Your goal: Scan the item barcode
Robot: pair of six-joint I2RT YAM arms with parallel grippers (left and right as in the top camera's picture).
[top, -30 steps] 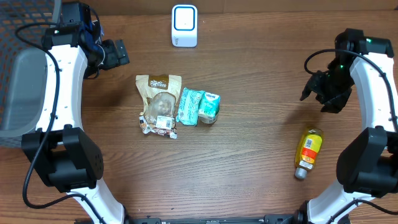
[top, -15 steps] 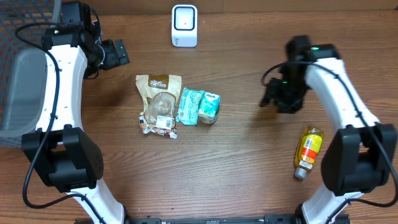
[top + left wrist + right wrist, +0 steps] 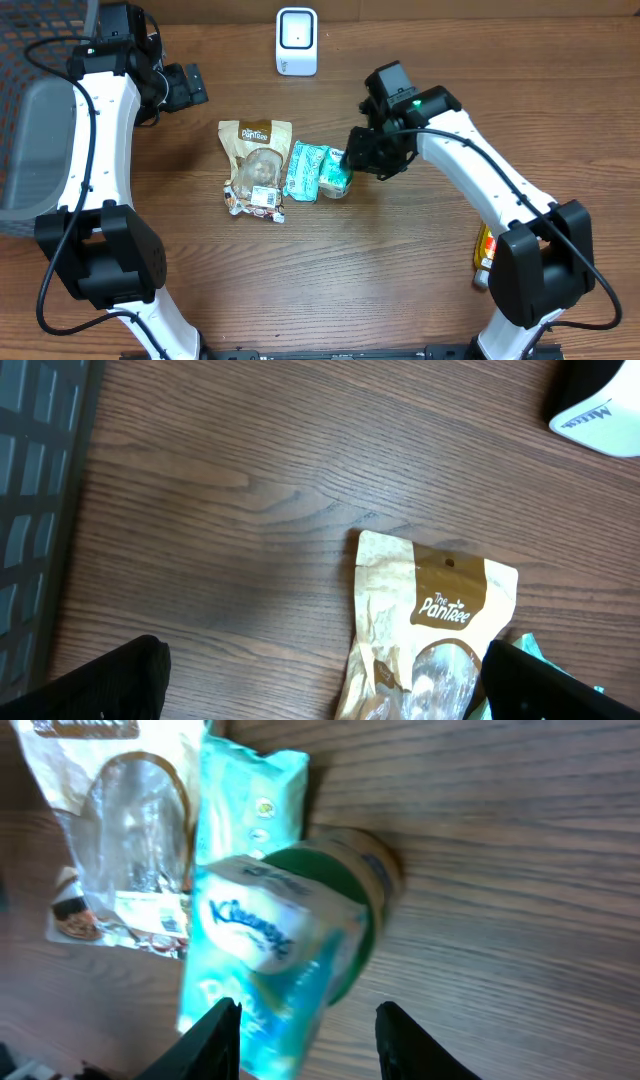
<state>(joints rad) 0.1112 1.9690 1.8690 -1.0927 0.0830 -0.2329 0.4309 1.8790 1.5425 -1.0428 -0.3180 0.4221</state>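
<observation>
Here, right arm stretched inward, right gripper [image 3: 307, 1007] jaws apart above tissue pack [image 3: 260, 935], left gripper [image 3: 190, 85] wide open.

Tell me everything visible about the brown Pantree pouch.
The brown pouch looks like crinkled kraft paper, with a darker label reading The Pantree, a small hang hole at the top and a clear window below. A white label sits near its bottom edge. It lies flat, face up, on the wooden table, one long edge seemingly touching the teal pack.
</observation>
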